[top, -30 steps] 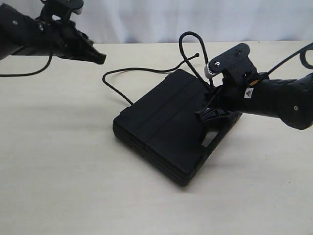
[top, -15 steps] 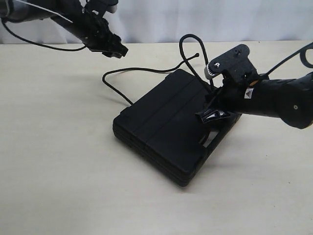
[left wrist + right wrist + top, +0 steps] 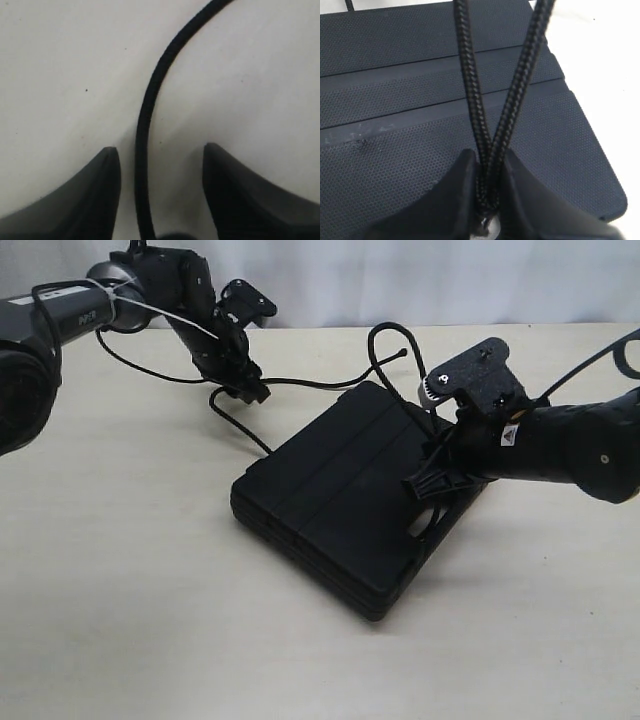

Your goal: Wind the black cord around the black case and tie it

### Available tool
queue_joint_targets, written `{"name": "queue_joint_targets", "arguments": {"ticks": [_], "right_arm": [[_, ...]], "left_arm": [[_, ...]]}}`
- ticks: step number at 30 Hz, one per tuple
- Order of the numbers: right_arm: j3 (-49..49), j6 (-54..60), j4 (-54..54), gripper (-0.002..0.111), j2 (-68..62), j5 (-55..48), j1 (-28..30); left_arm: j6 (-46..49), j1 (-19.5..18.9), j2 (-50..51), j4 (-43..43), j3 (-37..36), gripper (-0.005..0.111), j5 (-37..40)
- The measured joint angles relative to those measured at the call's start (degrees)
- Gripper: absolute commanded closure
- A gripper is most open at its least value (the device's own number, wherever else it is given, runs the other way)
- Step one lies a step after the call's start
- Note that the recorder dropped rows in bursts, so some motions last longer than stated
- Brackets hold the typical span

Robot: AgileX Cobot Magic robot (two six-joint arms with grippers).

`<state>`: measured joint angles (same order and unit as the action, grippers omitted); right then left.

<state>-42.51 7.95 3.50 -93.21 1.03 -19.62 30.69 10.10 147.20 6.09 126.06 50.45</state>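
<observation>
Pale beige worktop (image 3: 120,590) under a white curtain backdrop (image 3: 420,280): in the exterior view the black case (image 3: 340,500) lies flat near the middle, turned on the diagonal, its cut-out handle end toward the right arm. The black cord (image 3: 310,381) trails across the worktop behind and to the left of the case, curves round at the left, and rises in a loop behind the case's far corner. The left hand (image 3: 253,392) reaches down to the worktop at the cord's left bend, just off the case's rear edge. The right hand (image 3: 428,483) hangs over the case's handle end, with cord strands running up from it toward the loop.

From the left wrist view, the left hand (image 3: 161,148) stands parted, its two dark fingers (image 3: 95,200) on either side of one strand of the black cord (image 3: 146,115), which lies on the worktop between them, nearer one finger than the other. Neither finger presses on it.

From the right wrist view, the right hand (image 3: 487,156) is pinched tight on the black cord (image 3: 470,85), two braided strands meeting in a V between its fingers (image 3: 452,200). Under them spreads the textured, grooved lid of the black case (image 3: 395,125), with pale worktop showing past its corner.
</observation>
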Motion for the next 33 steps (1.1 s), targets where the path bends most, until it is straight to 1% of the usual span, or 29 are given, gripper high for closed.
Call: {"name": "queue_joint_targets", "arguments": {"ticks": [5, 6, 9, 13, 15, 17, 18, 19, 21, 23, 25, 28, 30, 33], "right_arm": [[0.0, 0.0, 0.0, 0.104, 0.0, -0.15, 0.0], [0.0, 0.0, 0.0, 0.104, 0.0, -0.15, 0.0], [0.0, 0.0, -0.26, 0.104, 0.0, -1.03, 0.0], [0.0, 0.0, -1.09, 0.104, 0.0, -1.03, 0.0], [0.0, 0.0, -2.85, 0.104, 0.0, -1.35, 0.0], [0.0, 0.0, -5.02, 0.104, 0.0, -1.35, 0.0], [0.0, 0.0, -6.71, 0.104, 0.0, -1.03, 0.0], [0.0, 0.0, -8.42, 0.104, 0.0, -1.03, 0.0], [0.0, 0.0, -11.26, 0.104, 0.0, -0.04, 0.0], [0.0, 0.0, -12.85, 0.104, 0.0, 0.2, 0.0], [0.0, -0.77, -13.23, 0.104, 0.0, 0.32, 0.0], [0.0, -1.24, -13.33, 0.104, 0.0, 1.07, 0.0], [0.0, -2.26, -13.33, 0.104, 0.0, 1.97, 0.0], [0.0, -2.57, -13.33, 0.104, 0.0, 2.26, 0.0]], "left_arm": [[-0.24, 0.0, 1.45, 0.46, 0.25, 0.059, -4.03], [-0.24, 0.0, 1.72, 0.88, 0.25, 0.061, -4.97], [-0.24, 0.0, 2.08, 2.07, 0.25, 0.076, -7.19], [-0.24, 0.0, 2.74, 4.11, 0.25, 0.107, -9.14], [-0.01, 0.0, 2.74, 4.94, 0.25, 0.107, -8.78], [0.25, -0.11, 2.08, 5.09, 0.25, 0.107, -6.23], [0.82, -0.23, 1.11, 5.2, 0.25, 0.107, -3.44], [2.15, -0.61, 0.03, 5.82, 0.13, 0.107, -1.19], [9.4, -2.57, -3.92, 12.16, -1.53, 0.107, 3.71], [21.72, -6.04, -9.28, 24.34, -7.25, 0.107, 8.1], [29.86, -8.11, -14.32, 30.89, -15.51, 0.107, 7.21], [37.35, -8.82, -20.29, 33.95, -24.18, 0.107, 3.26], [43.54, -8.82, -26.07, 35.13, -31.49, 0.107, -1.43], [46.76, -8.93, -29.61, 35.75, -36.83, 0.107, -5.16]]}}
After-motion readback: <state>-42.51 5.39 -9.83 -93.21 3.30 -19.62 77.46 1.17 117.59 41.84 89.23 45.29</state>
